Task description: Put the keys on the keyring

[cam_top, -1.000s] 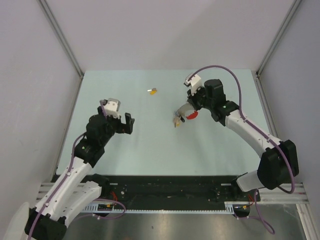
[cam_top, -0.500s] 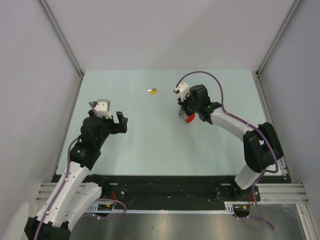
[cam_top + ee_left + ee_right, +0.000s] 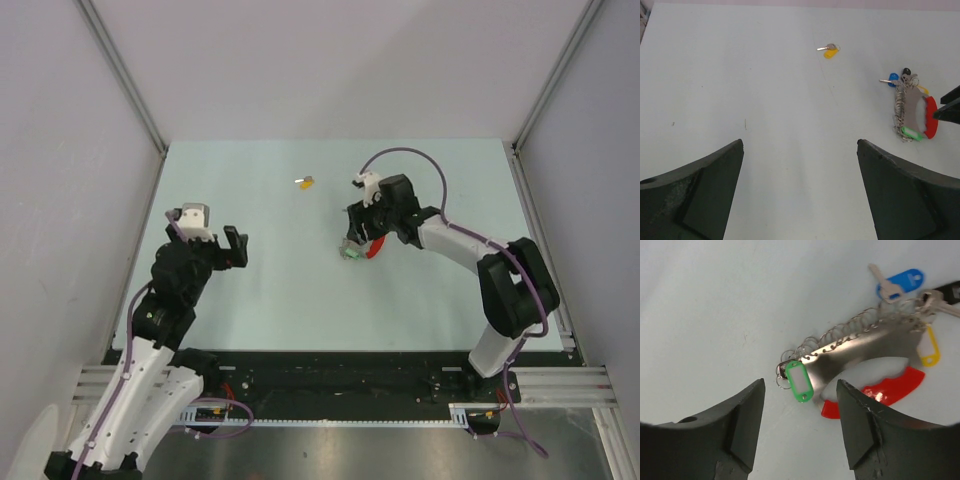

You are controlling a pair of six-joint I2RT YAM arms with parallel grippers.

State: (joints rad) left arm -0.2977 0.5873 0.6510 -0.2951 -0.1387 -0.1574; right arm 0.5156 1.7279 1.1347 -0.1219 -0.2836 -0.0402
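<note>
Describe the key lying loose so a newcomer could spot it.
On the pale table, look toward the far edge, near the middle. A silver key with a yellow tag lies there alone, apart from the keyring with its red band.

The left arm (image 3: 160, 300) and the right arm (image 3: 455, 240) are built of white shells joined by black joint housings. A purple cable (image 3: 398, 155) is run along each arm in loose loops. A small white block (image 3: 193, 217) is mounted at each wrist. The fingers (image 3: 695, 195) of the left gripper (image 3: 800, 145) and those of the right gripper (image 3: 800, 385) are moulded in matte black, wedge-shaped and marked with pale scuffs.
</note>
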